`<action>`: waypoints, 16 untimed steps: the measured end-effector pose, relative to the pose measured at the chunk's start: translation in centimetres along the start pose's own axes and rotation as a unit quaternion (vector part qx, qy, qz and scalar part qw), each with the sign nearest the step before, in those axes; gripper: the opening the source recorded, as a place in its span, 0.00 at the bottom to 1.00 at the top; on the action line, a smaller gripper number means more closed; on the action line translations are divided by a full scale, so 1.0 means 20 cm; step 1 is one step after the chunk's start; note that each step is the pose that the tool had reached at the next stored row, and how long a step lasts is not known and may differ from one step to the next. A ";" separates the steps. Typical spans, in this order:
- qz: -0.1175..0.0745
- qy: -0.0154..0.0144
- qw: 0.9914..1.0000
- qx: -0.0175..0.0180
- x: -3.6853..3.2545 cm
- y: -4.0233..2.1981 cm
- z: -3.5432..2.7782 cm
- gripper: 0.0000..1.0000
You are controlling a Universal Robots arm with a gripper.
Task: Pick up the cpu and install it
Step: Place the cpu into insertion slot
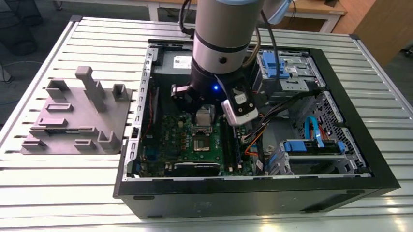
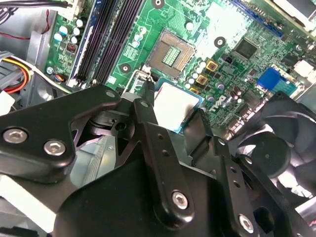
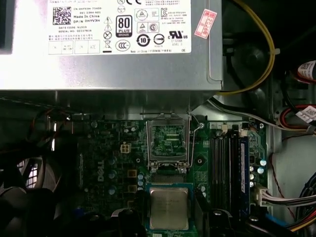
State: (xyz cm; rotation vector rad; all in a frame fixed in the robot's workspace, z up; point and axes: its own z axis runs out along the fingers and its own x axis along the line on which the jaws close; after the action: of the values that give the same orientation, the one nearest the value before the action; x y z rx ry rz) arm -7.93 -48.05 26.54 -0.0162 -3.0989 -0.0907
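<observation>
The arm [image 1: 223, 43] is reaching down into the open computer case [image 1: 258, 195], which is lying on its side on the slatted metal table [image 1: 58, 188]. The gripper [image 2: 174, 112] is clamping the cpu [image 2: 174, 104] between its black fingers [image 2: 144, 109], one at each side of the chip. In both wrist views the chip is hanging flat, silver top up, over the green motherboard [image 3: 113, 163]. It is sitting just beside the metal-framed socket [image 3: 169, 140] and not in it. The socket is standing open, its centre bare. The silver power supply [image 3: 123, 64] is lying beyond the socket, and a black fan [image 2: 276, 148] is sitting near the gripper. Outside the case, at the exterior view's left, the grey plastic fixture [image 1: 77, 121] is resting on the table.
</observation>
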 end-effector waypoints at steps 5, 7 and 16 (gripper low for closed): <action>0.001 0.000 1.000 0.000 -0.019 -0.007 0.019 0.47; 0.002 0.000 1.000 0.000 -0.027 -0.009 0.027 0.47; 0.003 0.000 1.000 0.000 -0.038 -0.015 0.098 0.47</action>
State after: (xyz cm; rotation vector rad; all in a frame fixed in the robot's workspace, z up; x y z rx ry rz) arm -7.25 -48.24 24.54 -0.0250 -3.0984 -0.0909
